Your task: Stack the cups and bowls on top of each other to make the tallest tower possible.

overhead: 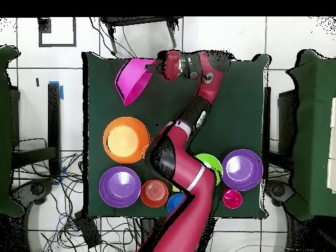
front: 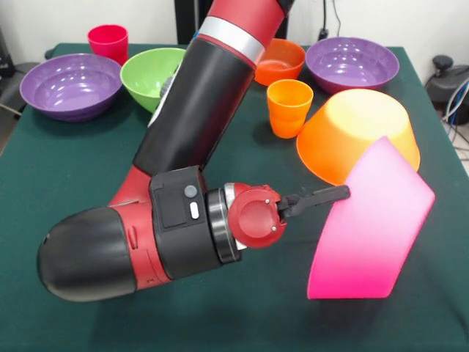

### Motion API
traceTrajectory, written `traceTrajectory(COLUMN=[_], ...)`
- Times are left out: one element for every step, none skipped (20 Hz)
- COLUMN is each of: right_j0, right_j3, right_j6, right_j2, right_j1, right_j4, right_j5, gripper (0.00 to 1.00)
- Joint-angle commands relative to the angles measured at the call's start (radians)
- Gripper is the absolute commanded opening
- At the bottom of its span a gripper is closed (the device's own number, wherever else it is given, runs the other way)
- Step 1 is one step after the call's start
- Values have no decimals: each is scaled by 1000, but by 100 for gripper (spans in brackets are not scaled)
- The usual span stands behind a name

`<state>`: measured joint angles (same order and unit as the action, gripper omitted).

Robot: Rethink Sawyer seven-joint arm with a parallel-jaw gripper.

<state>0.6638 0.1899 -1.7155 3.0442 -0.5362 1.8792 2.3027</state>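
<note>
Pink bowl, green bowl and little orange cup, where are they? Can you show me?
Pink bowl (front: 370,227): front view, on its tilted outer wall.
Green bowl (front: 146,70): front view, on the inside, left of the arm.
Orange cup (front: 289,110): front view, on the side wall below the rim.

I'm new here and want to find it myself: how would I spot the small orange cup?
Start at the big orange bowl lying upside down on the green table. Just beside it, toward the robot's side, stands the orange cup, upright and alone. It is a narrow tumbler, far smaller than the bowls around it.
</note>
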Motion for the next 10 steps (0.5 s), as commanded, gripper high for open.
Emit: traceTrajectory(right_j0=[48, 56, 59, 61, 63, 64, 65, 65, 65, 64], right_j3=[51, 39, 39, 38, 38, 38, 39, 43, 46, 49], right_j6=[-26, -13, -5, 3, 19, 35, 46, 64, 72, 80], right_j2=[8, 8, 8, 8, 8, 8, 8, 8, 9, 9], right_j1=[-103, -102, -104, -105, -107, -109, -110, -113, -114, -115], right_j4=[262, 302, 305, 308, 316, 325, 334, 336, 336, 336], right_j5=[-137, -140, -141, -142, -129, -116, -84, -51, -19, 13], gripper=[0, 0, 0, 0, 0, 0, 0, 0, 0, 0])
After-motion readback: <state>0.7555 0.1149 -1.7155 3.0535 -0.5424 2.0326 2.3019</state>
